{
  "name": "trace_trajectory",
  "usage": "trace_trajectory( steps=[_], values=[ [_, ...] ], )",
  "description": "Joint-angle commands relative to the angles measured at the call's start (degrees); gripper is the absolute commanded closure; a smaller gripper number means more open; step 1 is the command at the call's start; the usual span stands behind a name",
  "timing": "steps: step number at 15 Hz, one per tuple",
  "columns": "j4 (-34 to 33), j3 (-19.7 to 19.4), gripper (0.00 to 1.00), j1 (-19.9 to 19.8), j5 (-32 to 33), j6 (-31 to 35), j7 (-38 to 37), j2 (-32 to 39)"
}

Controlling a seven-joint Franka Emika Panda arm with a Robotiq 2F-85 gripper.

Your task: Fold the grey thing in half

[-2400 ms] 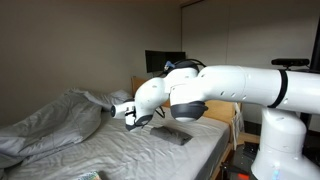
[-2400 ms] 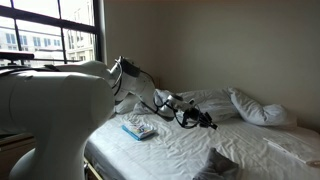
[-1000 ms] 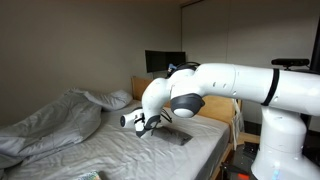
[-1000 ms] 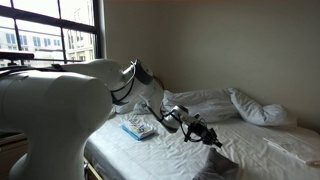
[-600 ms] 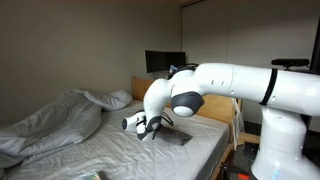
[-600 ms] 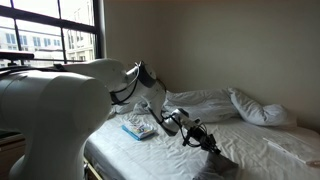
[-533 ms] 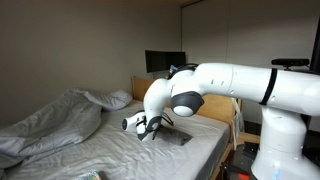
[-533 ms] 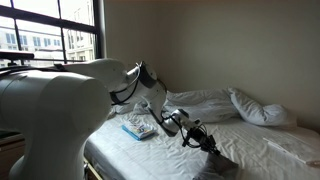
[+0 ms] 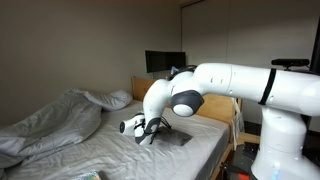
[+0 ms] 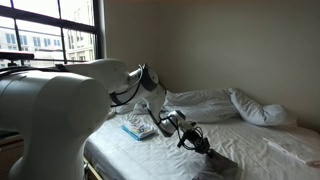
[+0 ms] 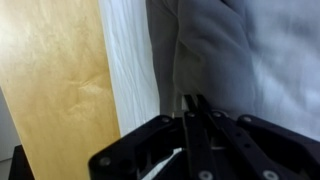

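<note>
The grey thing (image 9: 174, 137) is a small dark charcoal cloth lying flat on the white sheet near the bed's near edge. It also shows low in an exterior view (image 10: 220, 166) and as grey fabric in the wrist view (image 11: 212, 50). My gripper (image 9: 143, 130) hangs just above the sheet beside one end of the cloth, and an exterior view (image 10: 200, 144) shows its fingertips at the cloth. In the wrist view the gripper (image 11: 195, 100) has its two black fingers pressed together, with nothing seen between them, tips at the cloth's edge.
A large rumpled light grey blanket (image 9: 50, 122) covers the far half of the mattress, with pale bedding (image 10: 232, 103) piled at the head. A blue and white flat item (image 10: 138, 130) lies on the sheet. The bed edge and wooden frame (image 11: 50, 90) are close beside the cloth.
My gripper has moved down and across the bed, away from the rumpled blanket and closer to the dark cloth. The cloth has not moved.
</note>
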State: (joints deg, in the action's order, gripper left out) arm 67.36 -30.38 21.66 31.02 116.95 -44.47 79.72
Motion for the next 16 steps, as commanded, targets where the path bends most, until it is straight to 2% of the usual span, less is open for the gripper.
trace_trajectory(
  steps=[1, 4, 7, 11, 16],
  values=[
    [-0.63, 1.37, 0.91, -0.59, -0.04, 0.62, 3.15, -0.14],
    [0.08, 2.17, 0.92, -0.34, 0.24, 2.64, 3.37, -0.77],
    [3.57, 1.78, 0.92, 0.73, 1.00, 7.55, 1.66, -2.81],
    [13.78, 0.82, 0.92, 1.78, 1.96, 15.94, 1.30, -7.75],
    [25.04, 0.29, 0.91, 2.56, 5.53, 22.19, -1.11, -13.25]
  ],
)
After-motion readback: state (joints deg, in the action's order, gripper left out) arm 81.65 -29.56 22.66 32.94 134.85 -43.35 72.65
